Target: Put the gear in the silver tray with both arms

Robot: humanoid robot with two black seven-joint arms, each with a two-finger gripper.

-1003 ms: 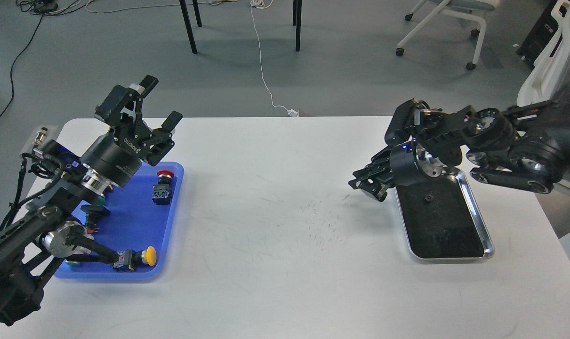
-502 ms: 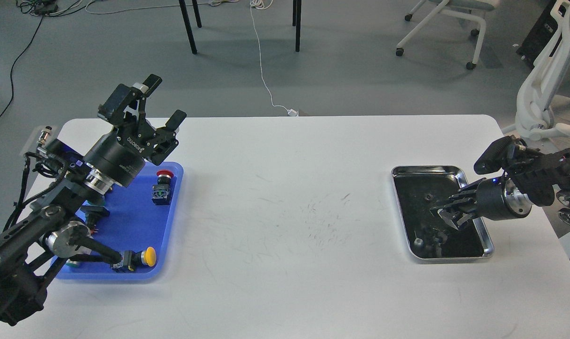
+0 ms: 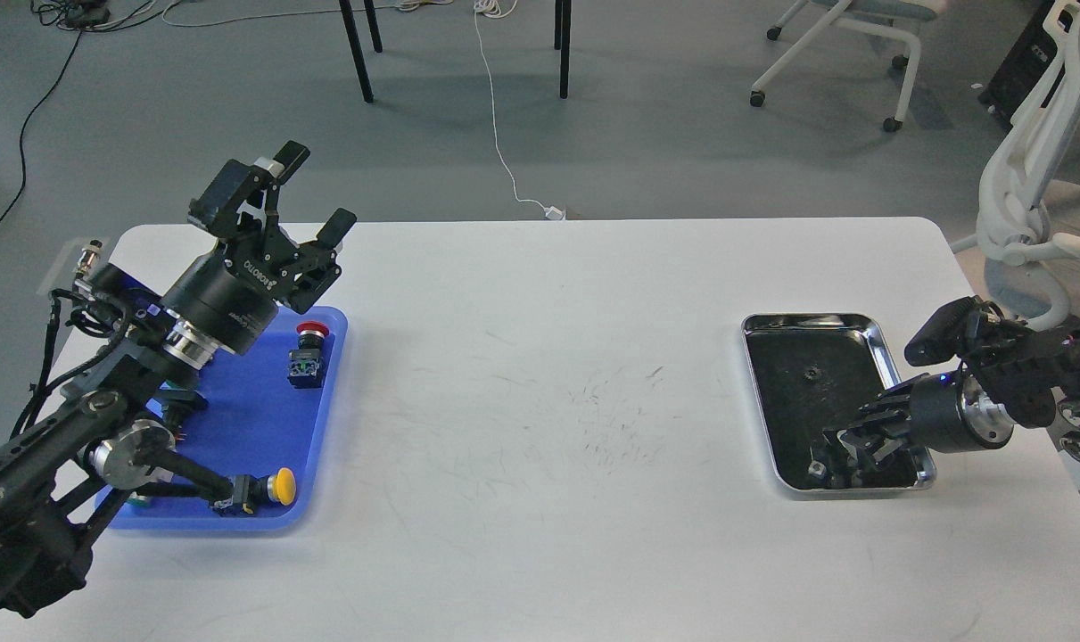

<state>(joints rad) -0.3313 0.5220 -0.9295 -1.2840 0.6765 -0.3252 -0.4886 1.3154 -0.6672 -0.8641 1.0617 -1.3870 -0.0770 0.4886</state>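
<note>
While the left gripper [image 3: 303, 192] is hovering open-fingered above the blue plastic tray [image 3: 325, 428], the right gripper [image 3: 847, 443] is dropping into the shiny silver metal tray [image 3: 869, 323] near corner, finger state unclear, likely releasing a small part.

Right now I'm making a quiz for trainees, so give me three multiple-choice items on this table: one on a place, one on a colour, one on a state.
1. Where does the silver tray sit?
A. right side of the table
B. left side of the table
C. on the floor

2. What colour is the tray under the left gripper?
A. red
B. blue
C. green

3. How are the left gripper's fingers?
A. spread apart, empty
C. clamped on a button
B. hidden behind the arm

Answers:
1. A, it lies on the white table by the right gripper.
2. B, the blue tray holds the push buttons.
3. A, a clear gap shows between the two fingers, nothing in it.
</note>
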